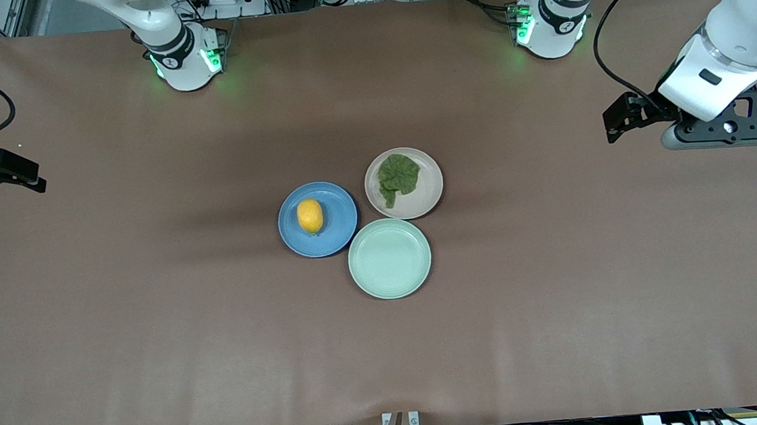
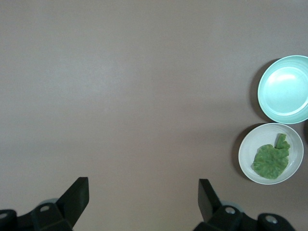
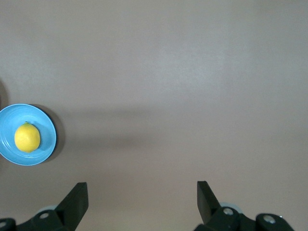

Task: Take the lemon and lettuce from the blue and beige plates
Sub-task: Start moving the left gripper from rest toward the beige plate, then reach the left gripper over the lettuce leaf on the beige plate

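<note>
The lemon (image 1: 310, 216) lies on the blue plate (image 1: 338, 234) near the table's middle. The lettuce (image 1: 398, 176) lies on the beige plate (image 1: 426, 195), beside the blue plate toward the left arm's end. My left gripper (image 1: 618, 119) is open and empty over bare table at the left arm's end. Its wrist view shows its fingers spread (image 2: 143, 192), with the lettuce (image 2: 272, 161) on the beige plate (image 2: 250, 149) well apart. My right gripper (image 1: 27, 174) is open and empty over bare table at the right arm's end. Its wrist view (image 3: 142, 195) shows the lemon (image 3: 27, 137) on the blue plate (image 3: 46, 144).
An empty mint-green plate (image 1: 389, 258) touches both plates and lies nearer to the front camera; it also shows in the left wrist view (image 2: 284, 89). Brown table covering lies all around the three plates.
</note>
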Controlling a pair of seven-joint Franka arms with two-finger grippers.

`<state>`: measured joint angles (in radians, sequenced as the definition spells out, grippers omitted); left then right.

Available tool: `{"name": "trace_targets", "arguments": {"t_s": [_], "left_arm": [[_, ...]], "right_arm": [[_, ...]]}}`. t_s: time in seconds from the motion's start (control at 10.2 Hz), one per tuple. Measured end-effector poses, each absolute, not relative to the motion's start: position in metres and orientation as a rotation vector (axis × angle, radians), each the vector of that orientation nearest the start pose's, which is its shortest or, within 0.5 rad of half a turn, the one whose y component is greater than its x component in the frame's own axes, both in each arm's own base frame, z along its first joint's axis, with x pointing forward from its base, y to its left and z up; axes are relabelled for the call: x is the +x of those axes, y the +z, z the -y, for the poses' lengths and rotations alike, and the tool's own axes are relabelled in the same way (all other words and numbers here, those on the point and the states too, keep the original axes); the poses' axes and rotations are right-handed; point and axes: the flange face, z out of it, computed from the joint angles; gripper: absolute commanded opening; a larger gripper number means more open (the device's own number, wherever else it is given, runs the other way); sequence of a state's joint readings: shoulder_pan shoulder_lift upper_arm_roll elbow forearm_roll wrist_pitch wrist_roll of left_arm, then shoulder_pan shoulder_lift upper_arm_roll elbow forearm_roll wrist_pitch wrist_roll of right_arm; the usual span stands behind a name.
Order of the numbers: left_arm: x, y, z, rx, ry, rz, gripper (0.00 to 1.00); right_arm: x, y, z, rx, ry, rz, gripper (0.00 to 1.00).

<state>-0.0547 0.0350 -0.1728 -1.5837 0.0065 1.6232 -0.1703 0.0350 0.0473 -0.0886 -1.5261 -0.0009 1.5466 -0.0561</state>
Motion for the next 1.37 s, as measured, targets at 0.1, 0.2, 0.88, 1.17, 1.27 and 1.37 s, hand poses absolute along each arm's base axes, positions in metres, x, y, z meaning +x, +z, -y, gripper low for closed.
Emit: {"name": "trace_targets", "arguments": {"t_s": [0.1,0.2,0.88,1.17,1.27,1.37], "left_arm": [[0.555,0.603,0.129,-3.141,-0.008,-0.098,1.00],[0.556,0.601,0.131,-3.142,-0.007,-0.103,1.00],[0.570,0.562,0.169,-3.156,0.025,-0.149,1.00],[0.581,0.522,0.210,-3.184,0.040,-0.100,1.00],[0.584,0.506,0.228,-3.195,0.046,-0.062,1.00],[0.585,0.489,0.247,-3.202,0.057,-0.020,1.00]], "right_arm": [[0.566,0.617,0.029,-3.145,0.042,0.004,1.00],[0.566,0.617,0.029,-3.145,0.042,0.004,1.00],[0.566,0.617,0.037,-3.145,0.043,-0.017,1.00],[0.566,0.616,0.037,-3.145,0.045,-0.018,1.00],[0.566,0.616,0.037,-3.145,0.045,-0.018,1.00],[0.566,0.616,0.037,-3.145,0.045,-0.018,1.00]]}}
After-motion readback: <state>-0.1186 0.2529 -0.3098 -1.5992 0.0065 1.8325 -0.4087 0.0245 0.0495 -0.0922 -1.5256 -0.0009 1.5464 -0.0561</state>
